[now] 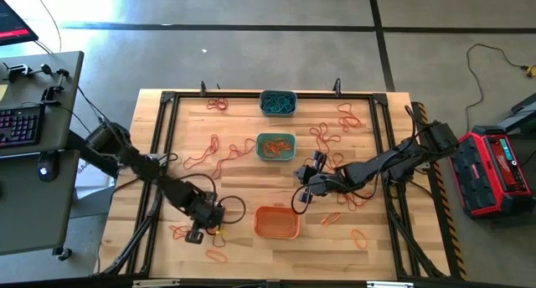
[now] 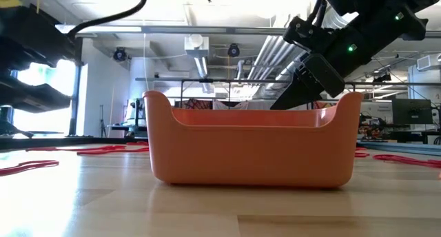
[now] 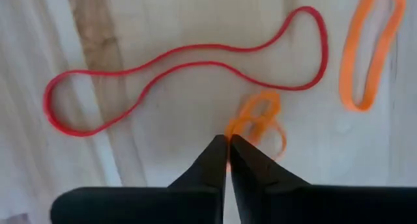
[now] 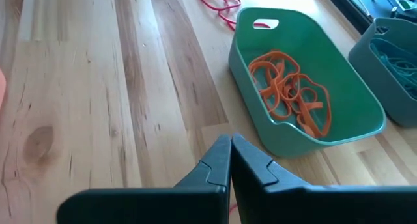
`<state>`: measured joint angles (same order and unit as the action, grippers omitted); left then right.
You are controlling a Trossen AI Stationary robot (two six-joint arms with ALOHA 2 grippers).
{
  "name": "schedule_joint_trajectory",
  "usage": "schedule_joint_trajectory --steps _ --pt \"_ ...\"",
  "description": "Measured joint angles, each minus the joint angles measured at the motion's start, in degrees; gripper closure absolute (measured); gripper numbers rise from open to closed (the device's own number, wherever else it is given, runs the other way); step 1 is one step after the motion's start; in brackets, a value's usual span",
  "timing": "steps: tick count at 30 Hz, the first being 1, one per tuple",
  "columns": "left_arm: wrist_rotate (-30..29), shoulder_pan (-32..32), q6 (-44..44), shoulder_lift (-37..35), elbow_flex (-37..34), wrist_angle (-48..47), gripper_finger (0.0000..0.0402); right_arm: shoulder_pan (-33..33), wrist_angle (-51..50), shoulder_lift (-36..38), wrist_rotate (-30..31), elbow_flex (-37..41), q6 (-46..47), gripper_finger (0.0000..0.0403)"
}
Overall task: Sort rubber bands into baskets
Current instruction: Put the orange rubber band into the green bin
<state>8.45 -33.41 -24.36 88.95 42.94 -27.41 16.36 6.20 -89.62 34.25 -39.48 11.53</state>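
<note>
The small orange rubber band (image 3: pixel 259 123) lies crumpled on the wood at the very tips of the left gripper (image 3: pixel 228 148), its loops spreading away from the claw toward about one o'clock in the left wrist view; the fingers are pressed together with no gap showing, and the near edge of the band meets them right at the tips, so the claw appears to have pinched it, though how firm the bite is cannot be judged. A long red rubber band (image 3: pixel 189 74) stretches across the wood just beyond, its long axis running roughly nine to three o'clock, and a second orange band (image 3: pixel 371 51) lies apart at about two o'clock with its long axis near twelve to six. In the high view the left gripper (image 1: pixel 199 229) sits at about nine o'clock from the orange basket (image 1: pixel 276 223), and is the nearer arm to this band. The teal-green basket (image 1: pixel 275 147), which already holds orange bands, lies toward one o'clock from it, so the carry would likely go that way. The right gripper (image 1: pixel 303 194) hovers at about one o'clock from the orange basket, closed and holding nothing.
</note>
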Motion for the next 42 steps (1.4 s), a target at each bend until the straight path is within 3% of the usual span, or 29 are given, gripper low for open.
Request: schedule_joint_trajectory --steps 9,20,27,34,42 --pt "-2.0 4.2 0.6 -4.8 2.6 -5.5 0.0399 0.0 -0.4 0.0 0.1 0.0 0.0 0.0403" --pt "-12.0 14.6 1.7 -12.9 9.1 -6.5 0.0399 0.0 -0.6 0.0 0.1 0.0 0.0 0.0403" --pt "-14.7 24.1 6.1 -11.9 9.9 -1.6 0.0399 0.0 -0.9 0.0 0.1 0.0 0.0 0.0403" --pt "-15.7 34.7 17.2 -10.2 10.0 4.2 0.0399 -1.5 -0.9 0.0 0.1 0.0 0.0 0.0403" --pt "-14.9 43.0 26.4 -0.4 14.6 6.9 0.0399 -3.3 -1.7 0.0 -0.2 0.0 0.5 0.0403"
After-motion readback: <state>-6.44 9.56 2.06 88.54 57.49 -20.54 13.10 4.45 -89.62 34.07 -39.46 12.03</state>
